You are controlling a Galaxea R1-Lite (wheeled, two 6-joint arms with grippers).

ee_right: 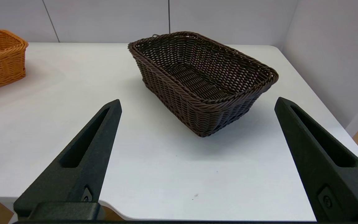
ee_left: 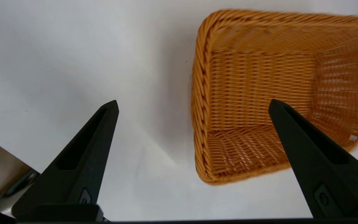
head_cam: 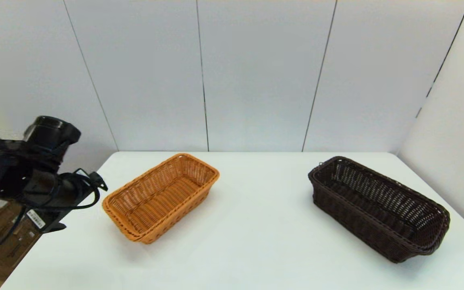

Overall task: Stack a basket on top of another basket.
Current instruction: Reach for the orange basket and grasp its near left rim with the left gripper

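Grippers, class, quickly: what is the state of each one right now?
Left gripper: open, empty, to the left of the orange-tan basket.
Right gripper: open, empty, short of the dark brown basket.

black arm (head_cam: 34, 177), looped cable, perhaps barcode label

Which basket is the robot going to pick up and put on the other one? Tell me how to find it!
Look at the white table and go to the robot's left side. There sits the orange-tan basket, long, rectangular and empty, with see-through woven sides. The only other basket, the dark brown basket, sits far off on the right, so the orange-tan colour gives it away.
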